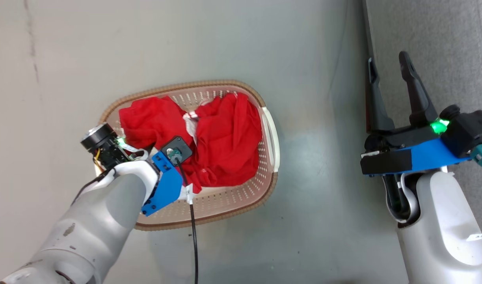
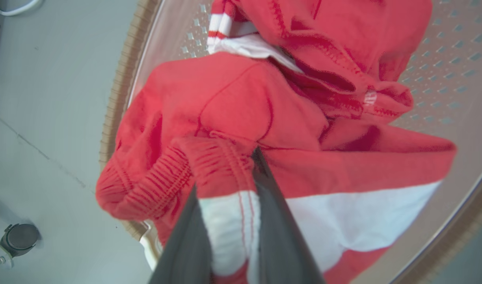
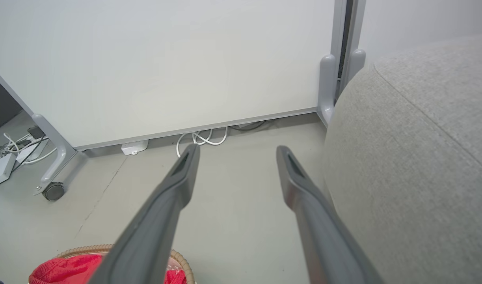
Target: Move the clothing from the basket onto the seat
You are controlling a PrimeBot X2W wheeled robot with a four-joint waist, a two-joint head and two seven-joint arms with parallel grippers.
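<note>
The left gripper (image 2: 227, 173) rises from the bottom edge, its two dark fingers (image 2: 282, 228) closed on a fold of the clothing (image 2: 241, 98), with red ribbed fabric and a white band pinched between them. The rest of the red cloth lies bunched in the basket (image 2: 441, 67), showing a white panel at lower right and red-and-white striped trim near the top. The brown woven rim (image 2: 114, 98) runs down the left, with grey floor (image 2: 47, 118) beyond it and a round dark part (image 2: 20, 236) at lower left
</note>
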